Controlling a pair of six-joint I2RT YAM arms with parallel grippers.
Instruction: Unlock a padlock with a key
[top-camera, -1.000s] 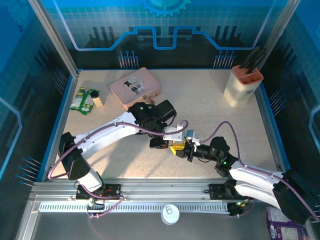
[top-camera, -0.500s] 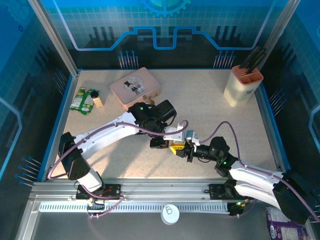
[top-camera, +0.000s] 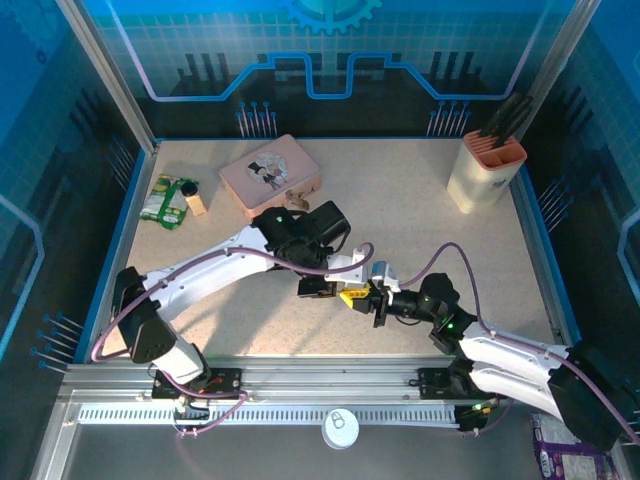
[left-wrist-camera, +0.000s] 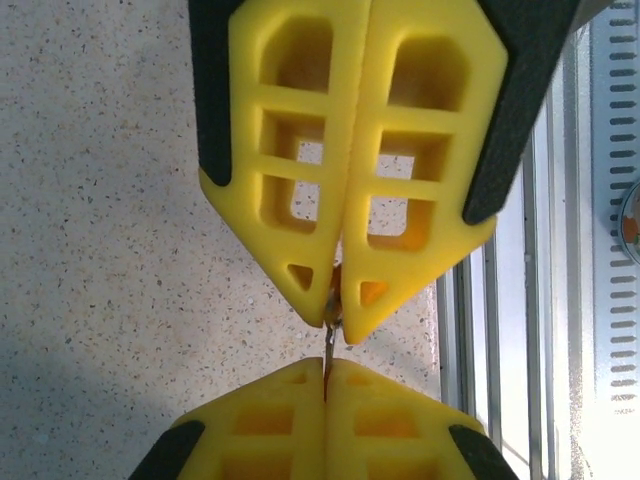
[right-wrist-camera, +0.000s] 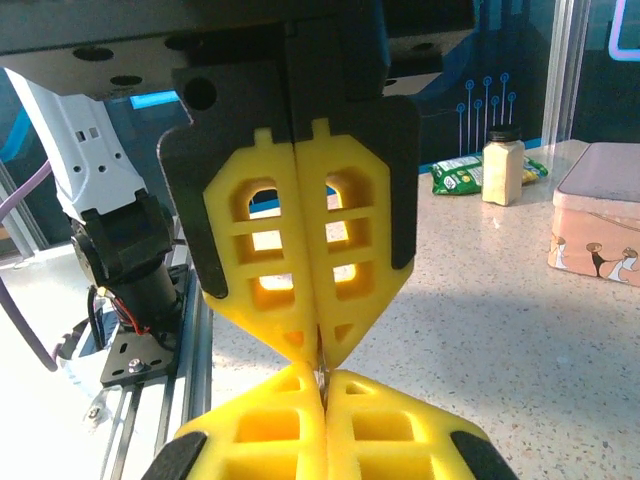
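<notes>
Mid-table, my left gripper (top-camera: 343, 293) and my right gripper (top-camera: 359, 298) meet tip to tip well above the surface. Both are shut on the key (left-wrist-camera: 329, 345), a thin silvery sliver bridging the two pairs of yellow fingertips. In the left wrist view my left gripper (left-wrist-camera: 325, 366) is at the bottom and my right gripper (left-wrist-camera: 335, 318) hangs from above. The right wrist view has my right gripper (right-wrist-camera: 322, 376) below, my left gripper (right-wrist-camera: 320, 354) above, and the key (right-wrist-camera: 321, 367) between them. A tiny brass-coloured thing, apparently the padlock (top-camera: 293, 198), lies by the pink tin's near corner, apart from both grippers.
The pink tin (top-camera: 270, 173) sits at the back left of the table. A green packet (top-camera: 164, 200) and a small bottle (top-camera: 194, 198) lie near the left wall. A beige knife block (top-camera: 484, 172) stands at the back right. The metal rail (top-camera: 300, 385) runs along the near edge.
The right gripper's jaws have closed onto the key at the left gripper's tips. The left arm's elbow has shifted slightly; the meeting point has stayed put.
</notes>
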